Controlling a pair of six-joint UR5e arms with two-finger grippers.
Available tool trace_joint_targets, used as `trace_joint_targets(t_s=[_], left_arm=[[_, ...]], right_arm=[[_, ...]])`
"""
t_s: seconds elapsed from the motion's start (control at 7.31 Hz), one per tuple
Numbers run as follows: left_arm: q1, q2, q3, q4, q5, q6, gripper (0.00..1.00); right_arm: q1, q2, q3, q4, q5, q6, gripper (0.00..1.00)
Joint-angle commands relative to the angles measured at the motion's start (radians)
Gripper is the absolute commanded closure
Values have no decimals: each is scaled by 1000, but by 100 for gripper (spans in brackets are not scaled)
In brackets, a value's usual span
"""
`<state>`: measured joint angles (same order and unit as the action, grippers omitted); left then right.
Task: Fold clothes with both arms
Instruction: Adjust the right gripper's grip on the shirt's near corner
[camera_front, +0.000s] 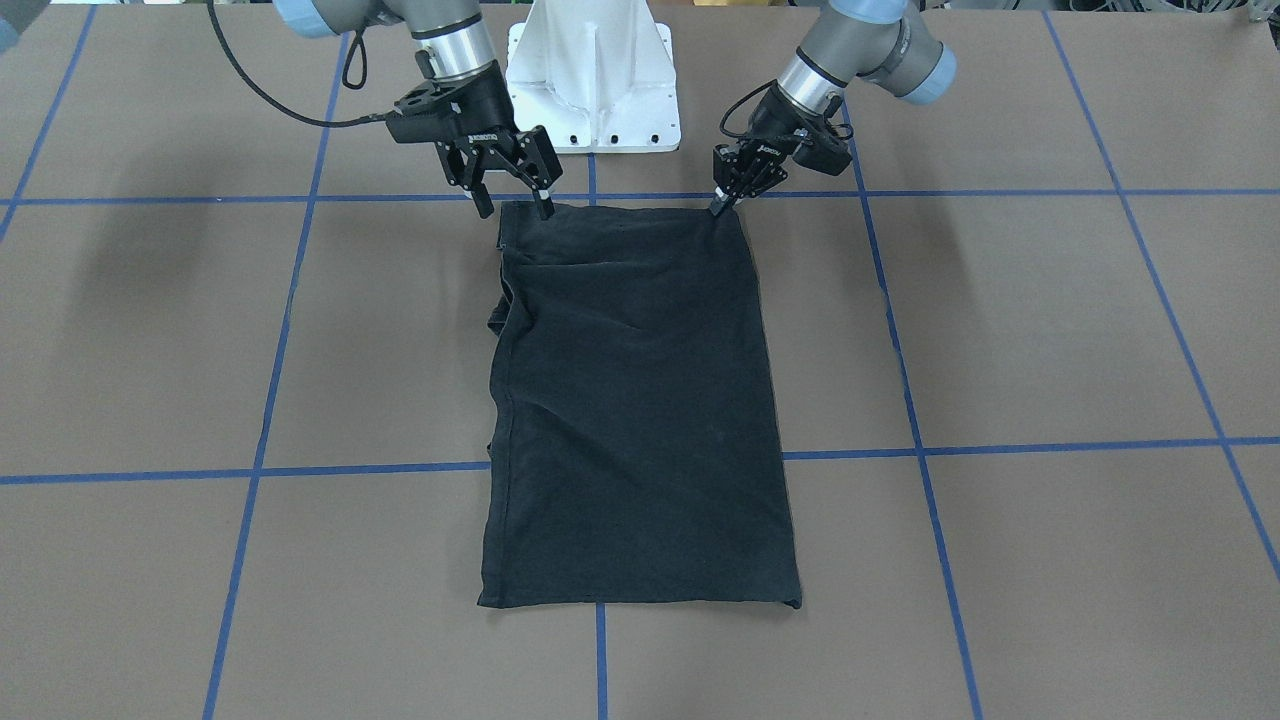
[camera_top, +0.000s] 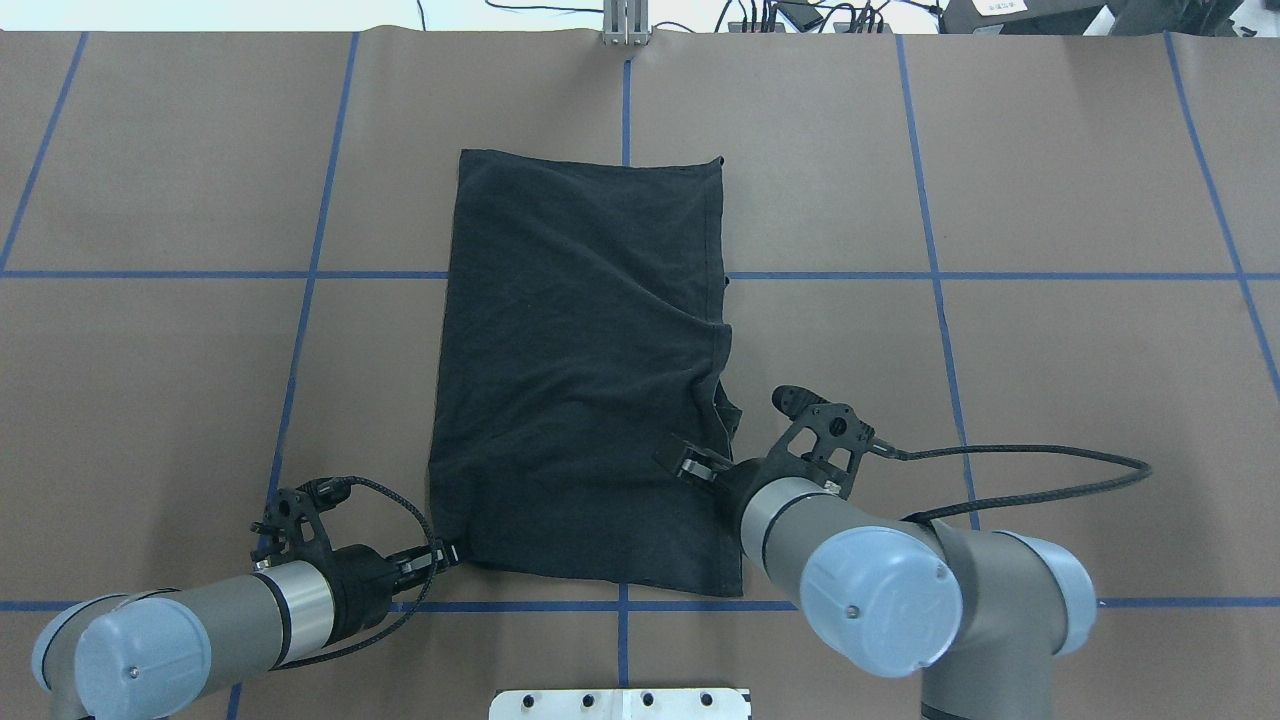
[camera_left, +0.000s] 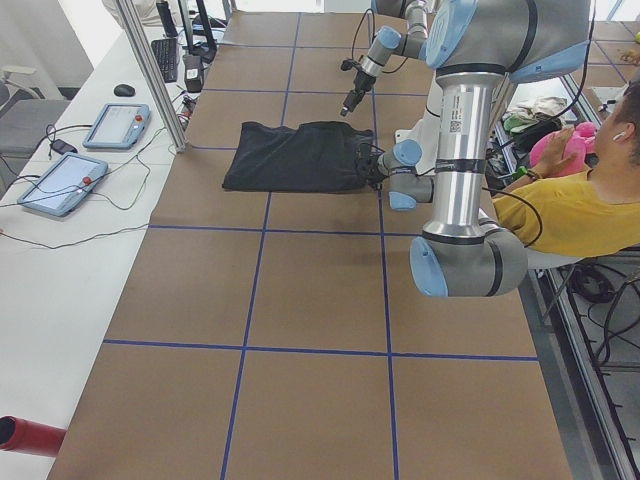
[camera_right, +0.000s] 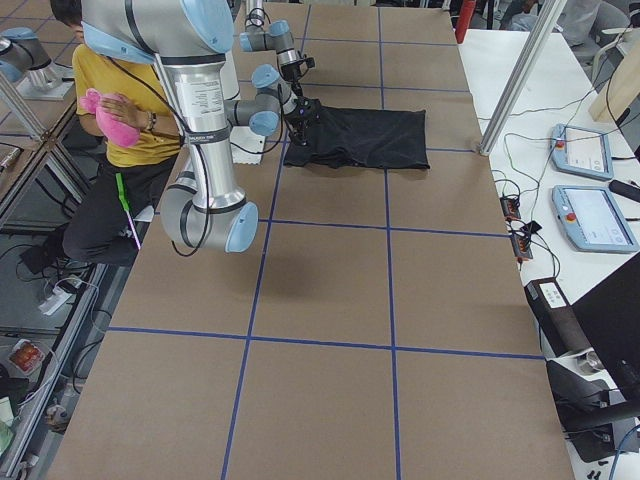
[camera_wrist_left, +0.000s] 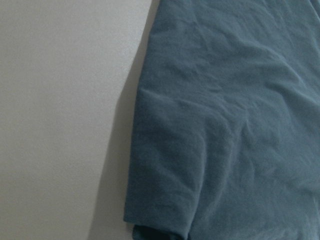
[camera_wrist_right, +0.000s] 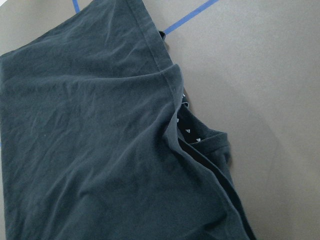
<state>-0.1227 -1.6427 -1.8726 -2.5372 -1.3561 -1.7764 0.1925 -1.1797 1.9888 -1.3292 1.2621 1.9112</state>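
The black T-shirt (camera_top: 580, 370) lies folded into a long rectangle on the brown table, graphic hidden (camera_front: 630, 400). My left gripper (camera_top: 447, 551) sits at the shirt's near left corner with its fingers pinched together on the hem (camera_front: 719, 206). The left wrist view shows only cloth (camera_wrist_left: 225, 125) and bare table. My right gripper (camera_front: 515, 207) hovers open over the near right corner, one finger on each side of the edge (camera_top: 738, 430). In the right wrist view, an inner layer with small white marks (camera_wrist_right: 192, 132) pokes out along the shirt's right edge.
The white base block (camera_front: 595, 90) stands just in front of the shirt. Blue tape lines grid the table. A person in a yellow top (camera_left: 580, 210) sits beside the robot. Tablets (camera_right: 590, 215) lie on the white side bench, and a red cylinder (camera_left: 25, 437) is at its near end.
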Motion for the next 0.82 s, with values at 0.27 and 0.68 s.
trace_joint_targets(t_s=[0.27,0.68], left_arm=[[0,-3,1,0,0,0,100],[0,-5,1,0,0,0,100]], right_arm=[[4,90,-177,-21,5,141,10],[-19,100,-186,-54,5,161,11]])
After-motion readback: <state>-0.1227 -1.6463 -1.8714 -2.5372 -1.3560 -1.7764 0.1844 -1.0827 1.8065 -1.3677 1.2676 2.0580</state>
